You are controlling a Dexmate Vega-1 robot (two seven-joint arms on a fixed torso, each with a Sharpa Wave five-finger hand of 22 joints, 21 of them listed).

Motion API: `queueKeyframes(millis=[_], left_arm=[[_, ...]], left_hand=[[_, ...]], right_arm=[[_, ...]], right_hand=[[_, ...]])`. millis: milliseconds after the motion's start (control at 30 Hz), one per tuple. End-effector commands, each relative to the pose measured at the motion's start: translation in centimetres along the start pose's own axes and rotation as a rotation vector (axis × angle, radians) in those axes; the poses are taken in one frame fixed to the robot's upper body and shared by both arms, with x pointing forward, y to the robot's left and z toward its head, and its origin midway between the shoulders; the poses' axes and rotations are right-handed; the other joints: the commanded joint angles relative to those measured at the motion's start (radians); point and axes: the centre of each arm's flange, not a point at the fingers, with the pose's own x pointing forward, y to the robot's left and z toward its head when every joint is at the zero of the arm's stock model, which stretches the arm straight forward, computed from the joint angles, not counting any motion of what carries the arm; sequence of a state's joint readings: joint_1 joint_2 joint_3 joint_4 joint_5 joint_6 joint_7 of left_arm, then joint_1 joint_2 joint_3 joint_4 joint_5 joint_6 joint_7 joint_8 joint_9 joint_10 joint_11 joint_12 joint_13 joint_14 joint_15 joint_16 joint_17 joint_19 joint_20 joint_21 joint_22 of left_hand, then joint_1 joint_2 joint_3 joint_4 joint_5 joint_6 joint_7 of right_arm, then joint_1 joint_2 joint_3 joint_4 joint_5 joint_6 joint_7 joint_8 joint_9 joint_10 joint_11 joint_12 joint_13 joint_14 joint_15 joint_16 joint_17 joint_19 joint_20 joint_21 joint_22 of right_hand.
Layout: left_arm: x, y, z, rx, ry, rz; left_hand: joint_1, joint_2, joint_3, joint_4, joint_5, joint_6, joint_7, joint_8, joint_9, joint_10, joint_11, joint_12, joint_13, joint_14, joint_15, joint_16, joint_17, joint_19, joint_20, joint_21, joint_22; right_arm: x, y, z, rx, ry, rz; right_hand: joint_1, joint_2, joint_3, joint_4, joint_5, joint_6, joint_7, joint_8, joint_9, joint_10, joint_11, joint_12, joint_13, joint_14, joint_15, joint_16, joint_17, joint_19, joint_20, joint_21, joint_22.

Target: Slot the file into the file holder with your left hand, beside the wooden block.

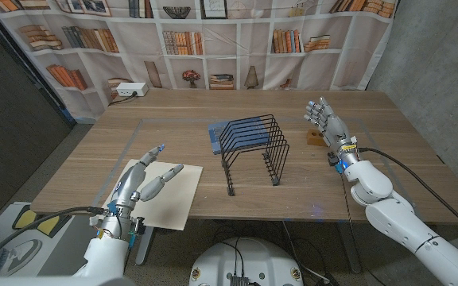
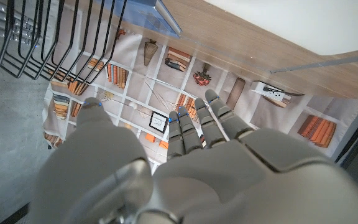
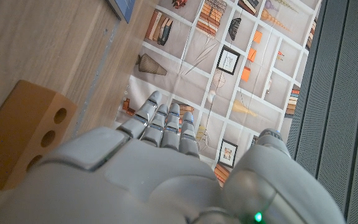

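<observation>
Left hand (image 1: 143, 184) spread over cream file (image 1: 159, 195), holding nothing. Right hand (image 1: 327, 123) spread, partly hiding wooden block (image 1: 316, 138). Wire file holder (image 1: 252, 150) partly screens blue folder (image 1: 219, 135).

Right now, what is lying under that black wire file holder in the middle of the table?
A blue flat item lies under the black wire file holder's far left end on the wooden table. The wires cover part of it, so I cannot tell what it is.

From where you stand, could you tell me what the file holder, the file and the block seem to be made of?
File holder: thin black wire, probably coated metal; you can see through its bent loops.
File: flat cream sheet, matte, likely card or paper.
Wooden block: light tan wood, matte, with round drilled holes in one face.
</observation>
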State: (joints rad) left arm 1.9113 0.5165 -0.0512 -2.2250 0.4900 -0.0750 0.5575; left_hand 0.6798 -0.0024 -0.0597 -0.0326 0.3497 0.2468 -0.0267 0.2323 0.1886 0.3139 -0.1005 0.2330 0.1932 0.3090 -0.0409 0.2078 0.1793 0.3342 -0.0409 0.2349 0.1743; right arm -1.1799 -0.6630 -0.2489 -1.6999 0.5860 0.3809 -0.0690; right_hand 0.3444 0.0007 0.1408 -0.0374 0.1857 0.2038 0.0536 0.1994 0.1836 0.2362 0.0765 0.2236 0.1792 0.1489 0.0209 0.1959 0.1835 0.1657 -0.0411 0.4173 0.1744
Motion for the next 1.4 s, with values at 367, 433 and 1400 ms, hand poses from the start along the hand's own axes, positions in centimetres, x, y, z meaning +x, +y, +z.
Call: queueKeyframes(millis=[367, 433, 1400], left_arm=[[-2.4, 0.9, 0.9, 0.178, 0.076, -0.019], [-3.3, 1.3, 1.0, 0.189, 0.084, -0.019], [-7.5, 5.0, -0.6, 0.486, -0.022, -0.132]], left_hand=[[0.044, -0.009, 0.002, -0.025, 0.025, 0.008, -0.022, -0.002, 0.004, 0.011, -0.029, -0.006, 0.004, 0.009, -0.09, -0.006, 0.003, 0.009, -0.069, -0.01, 0.003], [0.046, -0.01, 0.003, -0.026, 0.026, 0.009, -0.022, -0.002, 0.004, 0.012, -0.028, -0.006, 0.004, 0.009, -0.089, -0.006, 0.003, 0.009, -0.069, -0.01, 0.003], [0.083, -0.013, 0.006, -0.044, 0.046, 0.021, -0.033, -0.002, 0.004, 0.029, -0.042, -0.011, 0.006, 0.024, -0.098, -0.007, 0.004, 0.019, -0.074, -0.014, 0.004]], right_arm=[[1.7, 0.5, 1.0, -0.016, -0.028, -0.007], [1.8, 0.9, 1.0, -0.022, -0.029, -0.001], [-1.1, 5.7, 1.4, -0.023, -0.082, -0.059]], right_hand=[[-0.008, 0.001, -0.006, -0.004, 0.007, 0.008, 0.001, -0.002, 0.003, 0.008, 0.004, -0.004, 0.004, 0.007, 0.001, 0.0, 0.003, 0.009, -0.031, -0.009, 0.003], [-0.008, 0.001, -0.006, -0.004, 0.007, 0.009, 0.002, -0.002, 0.003, 0.008, 0.004, -0.004, 0.004, 0.007, 0.001, 0.0, 0.003, 0.009, -0.031, -0.009, 0.003], [-0.009, 0.005, -0.007, -0.005, 0.007, 0.01, 0.001, -0.003, 0.003, 0.011, 0.006, -0.005, 0.005, 0.009, 0.003, -0.001, 0.004, 0.013, -0.029, -0.02, 0.003]])
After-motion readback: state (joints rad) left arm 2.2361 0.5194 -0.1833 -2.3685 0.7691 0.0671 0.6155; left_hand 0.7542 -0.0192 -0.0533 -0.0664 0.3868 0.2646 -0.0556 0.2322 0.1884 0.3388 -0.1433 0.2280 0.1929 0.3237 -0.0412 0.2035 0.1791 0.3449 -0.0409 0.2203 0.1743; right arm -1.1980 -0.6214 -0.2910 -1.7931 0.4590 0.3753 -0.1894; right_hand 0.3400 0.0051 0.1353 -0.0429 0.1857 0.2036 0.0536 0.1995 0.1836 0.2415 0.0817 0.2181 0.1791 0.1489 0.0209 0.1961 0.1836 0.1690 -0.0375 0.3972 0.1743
